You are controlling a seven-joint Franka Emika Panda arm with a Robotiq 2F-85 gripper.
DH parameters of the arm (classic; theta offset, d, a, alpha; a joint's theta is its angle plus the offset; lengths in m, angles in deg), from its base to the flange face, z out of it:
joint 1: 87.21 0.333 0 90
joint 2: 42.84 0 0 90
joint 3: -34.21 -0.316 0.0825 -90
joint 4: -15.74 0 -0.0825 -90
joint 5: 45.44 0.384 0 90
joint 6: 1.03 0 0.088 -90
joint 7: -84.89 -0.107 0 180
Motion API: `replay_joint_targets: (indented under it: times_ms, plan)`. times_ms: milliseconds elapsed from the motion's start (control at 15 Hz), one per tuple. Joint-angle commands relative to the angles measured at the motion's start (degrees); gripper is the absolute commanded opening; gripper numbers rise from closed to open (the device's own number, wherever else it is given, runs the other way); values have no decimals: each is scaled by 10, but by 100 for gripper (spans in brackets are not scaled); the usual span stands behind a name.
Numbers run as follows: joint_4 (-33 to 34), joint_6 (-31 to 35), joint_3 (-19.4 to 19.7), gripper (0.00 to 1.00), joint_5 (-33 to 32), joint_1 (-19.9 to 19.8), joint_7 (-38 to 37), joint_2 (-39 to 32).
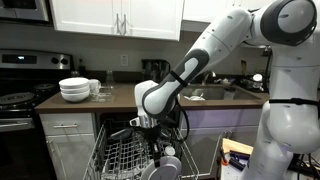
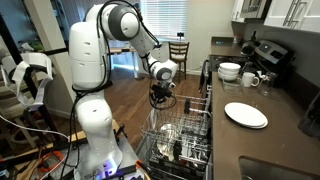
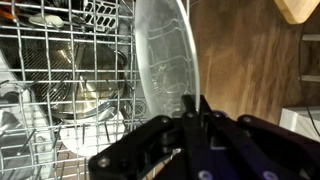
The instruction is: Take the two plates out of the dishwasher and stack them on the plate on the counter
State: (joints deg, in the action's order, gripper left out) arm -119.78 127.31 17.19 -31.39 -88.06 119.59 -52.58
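Note:
A light grey plate (image 3: pixel 165 55) stands on edge in the dishwasher's wire rack (image 3: pixel 60 60). In the wrist view my gripper (image 3: pixel 195 108) has its two black fingers closed together on the plate's rim. In both exterior views the gripper (image 1: pixel 146 122) (image 2: pixel 160 98) hangs at the outer edge of the pulled-out rack (image 1: pixel 125 155) (image 2: pixel 180 135). A white plate (image 2: pixel 246 114) lies flat on the counter. I can pick out a second, white plate lower in the rack.
A stack of white bowls (image 1: pixel 75 90) (image 2: pixel 229 71) and mugs (image 2: pixel 252 79) stand on the counter near the stove (image 1: pixel 18 98). Other dishes and a metal bowl (image 3: pixel 85 95) fill the rack. The sink (image 1: pixel 215 93) is beyond the arm. Wooden floor lies beside the dishwasher.

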Motion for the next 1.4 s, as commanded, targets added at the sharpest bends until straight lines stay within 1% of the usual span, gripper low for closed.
replay_joint_targets:
  times_ms: [0, 200, 467, 800, 1067, 1333]
  plan:
    - [-7, -32, 27, 2, 3, 23, 4, 67]
    - [-13, -9, 48, 2, -35, 41, -21, 91]
    - [-21, 21, 69, 2, -131, 57, -78, 109]
    - [-31, 59, 77, 2, -246, 70, -162, 116]
    - [-40, 85, 78, 2, -349, 77, -266, 116]
    - [-38, 73, 77, 2, -487, 83, -405, 115]
